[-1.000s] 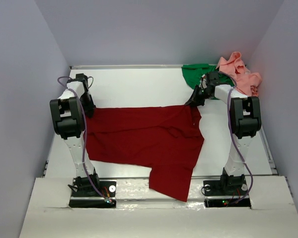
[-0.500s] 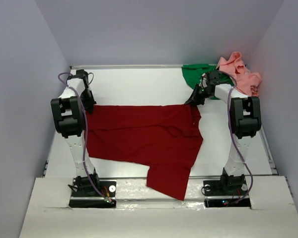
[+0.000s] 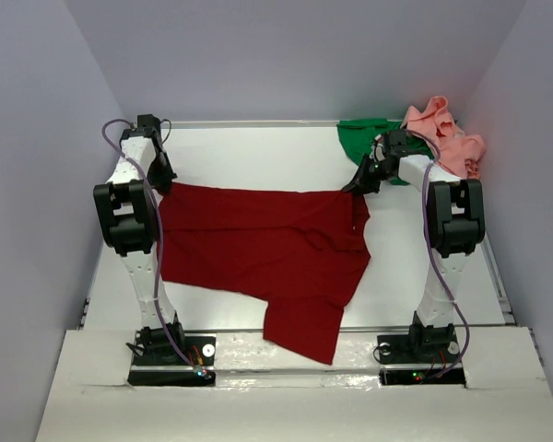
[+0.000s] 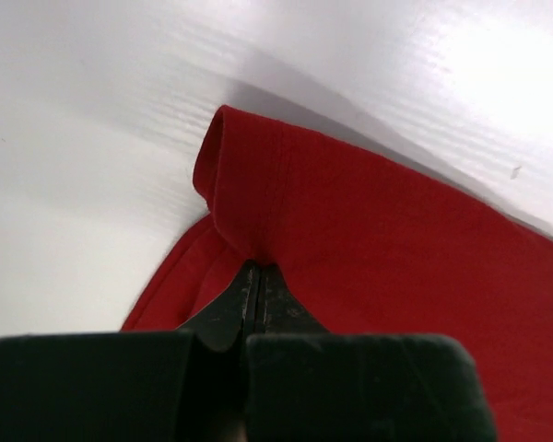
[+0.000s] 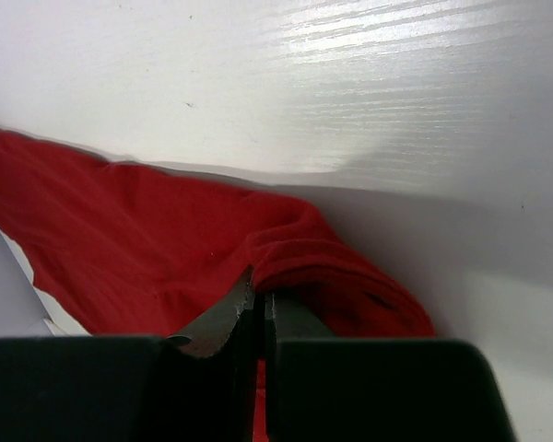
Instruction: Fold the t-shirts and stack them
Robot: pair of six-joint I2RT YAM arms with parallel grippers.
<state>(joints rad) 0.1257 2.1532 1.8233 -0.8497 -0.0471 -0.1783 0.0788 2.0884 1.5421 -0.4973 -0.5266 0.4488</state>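
Bare table [image 3: 258,152] runs along the far edge, and we see open passage there. The dark red t-shirt [image 3: 267,253] covers the middle and drapes over the near rail. The green t-shirt [image 3: 361,140] and salmon pink t-shirt [image 3: 447,138] crowd the far right corner, just beside the right gripper [image 3: 356,188]. The walls [image 3: 46,184] stand close on either side.

Bright, even light; table [image 5: 396,37] glares (wrist views).
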